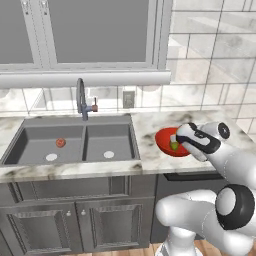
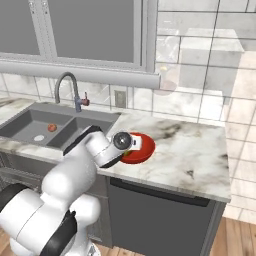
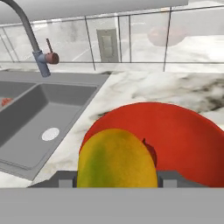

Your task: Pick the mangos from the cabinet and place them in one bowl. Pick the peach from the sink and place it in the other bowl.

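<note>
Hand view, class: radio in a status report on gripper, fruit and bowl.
Gripper shut on yellow-green mango. Red bowl right behind it, on the counter. Peach in the sink's left basin. Nothing blocking.

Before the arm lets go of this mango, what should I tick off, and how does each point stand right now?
1. Yellow-green mango held in the gripper: ok.
2. Mango over the red bowl, not the counter: ok.
3. Second mango already inside the bowl: cannot tell, though something red sits behind the held fruit.
4. Peach waiting in the sink's left basin: ok.
5. Grey-green bowl located: cannot tell.
</note>
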